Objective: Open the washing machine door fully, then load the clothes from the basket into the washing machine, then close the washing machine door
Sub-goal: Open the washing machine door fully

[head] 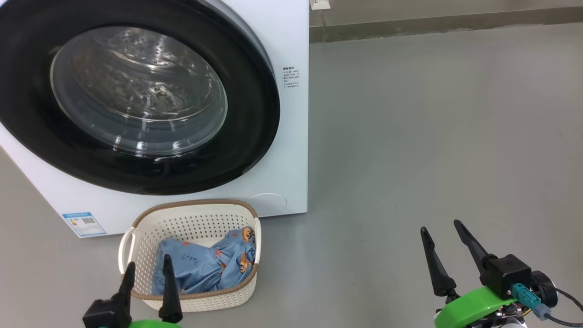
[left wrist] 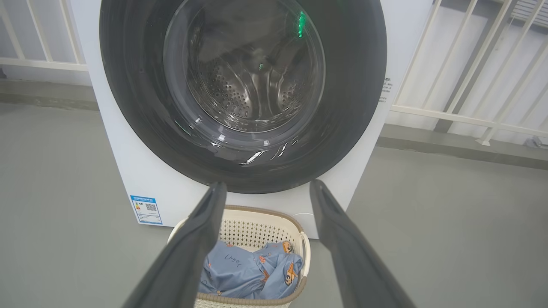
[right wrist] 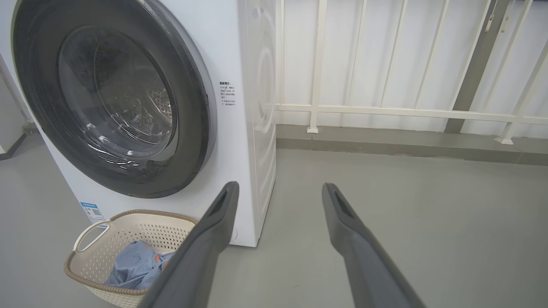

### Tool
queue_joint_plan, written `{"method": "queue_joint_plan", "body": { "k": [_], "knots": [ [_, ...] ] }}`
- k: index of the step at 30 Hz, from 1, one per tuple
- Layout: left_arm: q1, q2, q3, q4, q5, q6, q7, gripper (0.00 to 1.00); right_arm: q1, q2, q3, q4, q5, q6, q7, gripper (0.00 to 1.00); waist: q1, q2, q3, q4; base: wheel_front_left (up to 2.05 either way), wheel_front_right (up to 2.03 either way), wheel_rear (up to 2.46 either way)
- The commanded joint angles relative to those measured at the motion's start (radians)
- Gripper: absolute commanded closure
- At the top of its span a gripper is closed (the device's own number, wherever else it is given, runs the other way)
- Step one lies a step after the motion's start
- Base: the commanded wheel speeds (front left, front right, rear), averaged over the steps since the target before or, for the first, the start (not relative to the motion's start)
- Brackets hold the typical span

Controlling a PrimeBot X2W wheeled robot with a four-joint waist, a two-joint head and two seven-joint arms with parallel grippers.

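Observation:
The white washing machine [head: 291, 150] stands at the upper left. Its round door [head: 255, 114], with a glossy black rim and a clear glass window, lies against the front, and the steel drum shows through the glass. On the floor right before the machine sits the cream perforated basket [head: 196, 225], holding light-blue printed clothes [head: 205, 266]. My left gripper [head: 149, 262] is open just in front of the basket's near rim, with nothing in it. Off to the right, over bare floor, my right gripper [head: 440, 226] is open and empty. The left wrist view looks past the left gripper [left wrist: 267, 184] at the door [left wrist: 128, 85].
Grey floor [head: 432, 136] stretches out to the right of the machine. A white railing [right wrist: 385, 112] on a low kerb runs along the back behind it. A small blue label [head: 84, 223] is stuck on the machine's lower left corner.

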Motion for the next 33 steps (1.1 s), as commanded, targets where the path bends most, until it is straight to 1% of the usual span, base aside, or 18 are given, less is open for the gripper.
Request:
{"method": "queue_joint_plan", "body": {
  "k": [1,33],
  "knots": [
    [-0.018,0.009,0.03,-0.029,0.015,0.004,-0.009,0.0,-0.031,-0.004,0.025,-0.023,-0.002,0.002,-0.012,0.0,0.0,0.0,0.001,0.0,0.0,0.0,0.0],
    [-0.026,0.009,0.031,-0.023,0.018,0.027,-0.009,0.0,-0.035,-0.004,0.021,-0.024,-0.002,0.002,-0.012,0.0,0.0,0.0,0.007,0.008,0.0,0.0,0.0]
  ]
}}
